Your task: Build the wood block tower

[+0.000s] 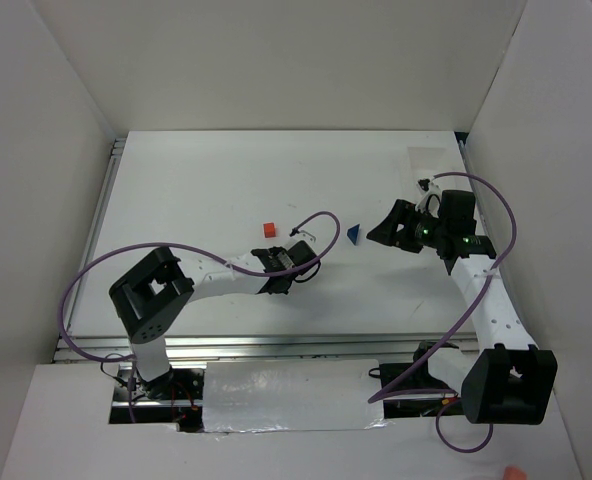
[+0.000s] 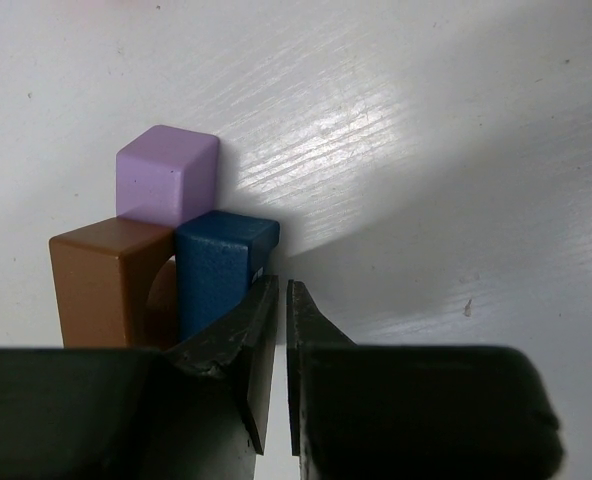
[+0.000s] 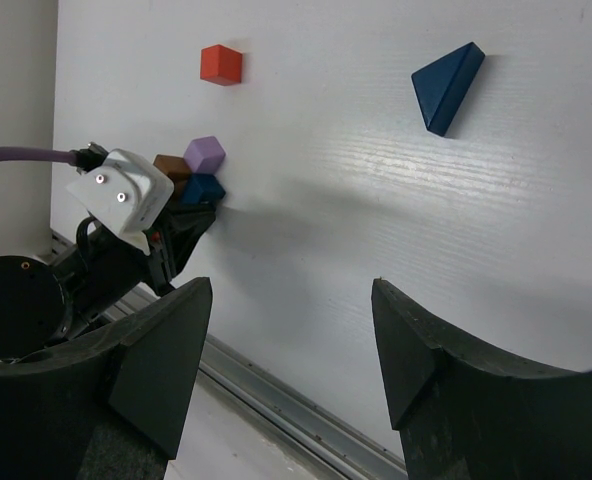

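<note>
The left tool (image 2: 282, 300) is closed to a thin slit with nothing between its jaws. Its left fingertip (image 2: 266, 295) is right at the lower right corner of the dark blue block (image 2: 216, 270); whether it touches cannot be told. That block stands at the centre left of the left wrist view, pressed against a brown block (image 2: 101, 280) with a curved cut-out on its inner side. A pale purple cube (image 2: 166, 175) sits just above them in the frame, against both. These three stand side by side, not yet stacked into a tower, at the left of the right wrist view, just past the left tool's tip. The right tool (image 3: 291, 330) hangs over the white tabletop (image 1: 226, 180) with its jaws spread wide, holding and touching nothing. A red cube (image 3: 221, 64) lies apart in the upper left of the right wrist view. A dark blue triangular block (image 3: 446, 85) lies well apart in the upper right of that view.
</note>
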{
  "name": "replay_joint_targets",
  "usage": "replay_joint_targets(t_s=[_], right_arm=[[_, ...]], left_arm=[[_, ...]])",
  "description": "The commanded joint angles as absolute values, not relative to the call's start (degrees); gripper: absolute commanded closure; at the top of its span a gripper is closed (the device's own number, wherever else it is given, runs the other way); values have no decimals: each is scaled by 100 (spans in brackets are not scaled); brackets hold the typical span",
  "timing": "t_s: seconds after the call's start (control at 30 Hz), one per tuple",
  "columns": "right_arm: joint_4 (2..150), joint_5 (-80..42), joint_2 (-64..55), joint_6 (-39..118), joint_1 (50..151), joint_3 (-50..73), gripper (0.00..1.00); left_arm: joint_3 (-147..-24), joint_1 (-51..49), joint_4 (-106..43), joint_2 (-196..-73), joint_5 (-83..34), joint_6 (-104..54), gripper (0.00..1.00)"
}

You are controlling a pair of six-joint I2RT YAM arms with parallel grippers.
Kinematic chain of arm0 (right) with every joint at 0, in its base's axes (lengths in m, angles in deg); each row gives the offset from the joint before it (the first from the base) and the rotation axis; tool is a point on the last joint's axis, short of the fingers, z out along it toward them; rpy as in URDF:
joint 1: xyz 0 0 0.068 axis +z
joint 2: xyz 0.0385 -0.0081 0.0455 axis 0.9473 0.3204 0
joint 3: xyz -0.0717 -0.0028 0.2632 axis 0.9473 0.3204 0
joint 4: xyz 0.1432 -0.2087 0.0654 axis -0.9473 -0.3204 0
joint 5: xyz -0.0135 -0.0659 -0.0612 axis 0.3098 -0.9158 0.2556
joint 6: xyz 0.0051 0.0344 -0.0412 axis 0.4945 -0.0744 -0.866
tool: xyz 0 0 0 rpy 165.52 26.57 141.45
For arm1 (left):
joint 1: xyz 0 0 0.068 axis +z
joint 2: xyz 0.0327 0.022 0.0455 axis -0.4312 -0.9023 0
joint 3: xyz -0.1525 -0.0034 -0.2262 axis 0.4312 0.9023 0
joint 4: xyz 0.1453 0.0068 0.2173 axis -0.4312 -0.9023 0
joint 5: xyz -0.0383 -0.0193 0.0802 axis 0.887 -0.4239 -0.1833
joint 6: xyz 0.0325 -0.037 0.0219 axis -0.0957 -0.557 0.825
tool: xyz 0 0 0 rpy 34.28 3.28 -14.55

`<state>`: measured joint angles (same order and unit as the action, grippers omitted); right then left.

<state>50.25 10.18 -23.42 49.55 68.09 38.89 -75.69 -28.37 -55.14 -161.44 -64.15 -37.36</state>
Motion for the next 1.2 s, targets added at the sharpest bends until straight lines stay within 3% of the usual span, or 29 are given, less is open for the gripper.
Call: replay_joint_targets(t_s=[0.0,0.27,0.57,0.73,0.8,0.83,0.87,0.93,1.17], right_arm=[[5026,955,-2495,4879,6850,3807,27],[5026,937,-2530,4879,6850,3816,27],[5026,867,-2688,4888,6841,3790,27],[4999,656,-2934,4896,6841,3764,24],[5008,595,-3083,4923,6832,3772,19],[5008,490,-3128,4932,6832,3781,18],[5008,437,-3180,4949,6832,3790,11],[4999,271,-3303,4958,6832,3790,0],[4832,-407,-3295,5072,6832,3728,0]], left_arm=[[-7599,-2825,-5517,-16063,-6573,-3772,77],[-7590,-2842,-5517,-15844,-6406,-3780,77],[-7713,-3036,-5421,-15133,-5741,-3403,64],[-8020,-3027,-5315,-14536,-5421,-3122,48],[-8134,-3027,-5359,-14368,-5465,-3078,34],[-8152,-3018,-5368,-14150,-5500,-3095,22],[-8161,-2940,-5385,-14034,-5527,-3121,1],[-8196,-2773,-5508,-13754,-5501,-3313,1],[-7785,-902,-5737,-13129,-4326,-3912,1]])
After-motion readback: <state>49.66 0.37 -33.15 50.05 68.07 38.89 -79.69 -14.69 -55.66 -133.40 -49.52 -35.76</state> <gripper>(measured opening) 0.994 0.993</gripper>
